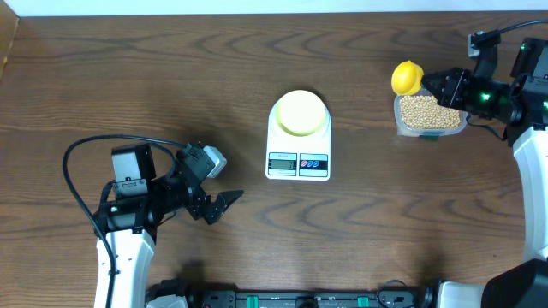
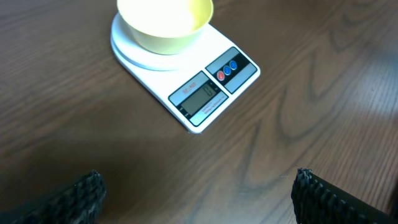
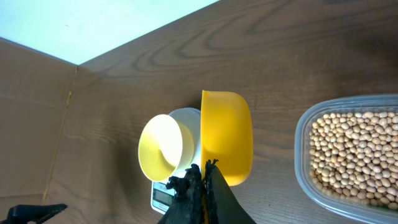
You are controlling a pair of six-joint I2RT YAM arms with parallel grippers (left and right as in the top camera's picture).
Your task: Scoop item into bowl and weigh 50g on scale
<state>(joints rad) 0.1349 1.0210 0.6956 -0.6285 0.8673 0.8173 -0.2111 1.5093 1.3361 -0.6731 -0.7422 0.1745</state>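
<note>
Left end effector [image 1: 224,204] nearest, jaws wide open, empty, over bare surface [image 1: 128,77]. Bowl [image 1: 300,112] sits on scale [image 1: 297,162], centre. Right end effector [image 1: 427,82] clamped shut on yellow scoop [image 1: 406,78] at left rim of tub [image 1: 402,130]; beans [image 1: 425,111] fill it. Dip shallow, lift level, clear the rim. Open lane from tub to bowl; back edge close.

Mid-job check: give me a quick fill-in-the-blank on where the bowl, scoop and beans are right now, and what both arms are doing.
1. The bowl sits on the ____.
2. The right gripper has its jaws shut on the yellow ____.
3. The left gripper has its jaws ____.
4. The beans lie in the clear ____.
Missing words: scale; scoop; open; tub.
</note>
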